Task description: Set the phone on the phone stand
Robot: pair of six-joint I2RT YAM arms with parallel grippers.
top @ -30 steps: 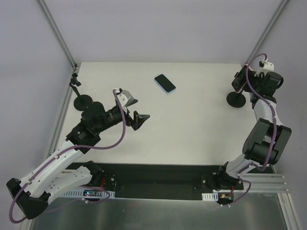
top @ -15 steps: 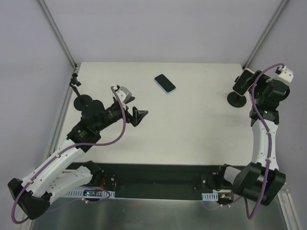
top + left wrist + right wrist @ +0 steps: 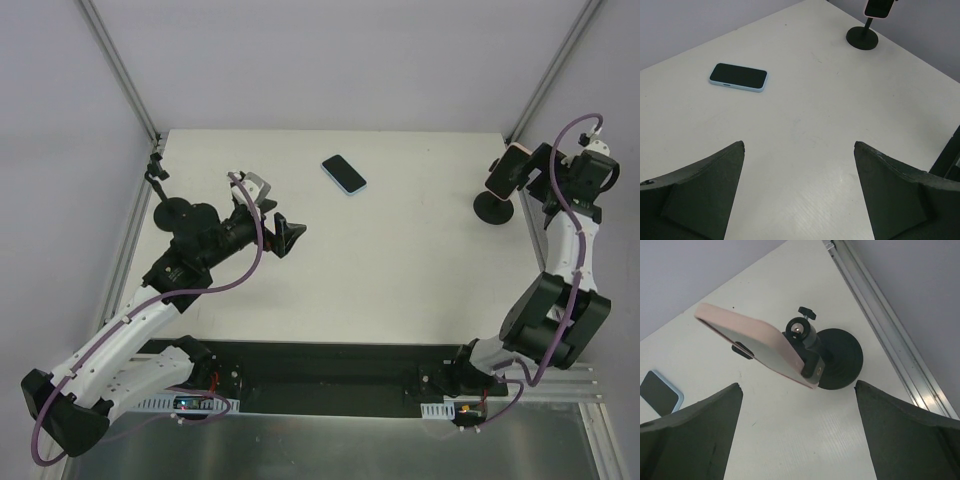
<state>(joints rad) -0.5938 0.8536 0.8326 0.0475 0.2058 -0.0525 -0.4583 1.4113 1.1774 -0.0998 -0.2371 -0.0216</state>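
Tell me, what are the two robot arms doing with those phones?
A pink phone already sits on the black stand at the far right. The right gripper hangs open next to it, holding nothing. A blue phone lies flat on the table. The left gripper is open too, pointed toward that phone but not touching it. Another stand at the far left has no phone on it.
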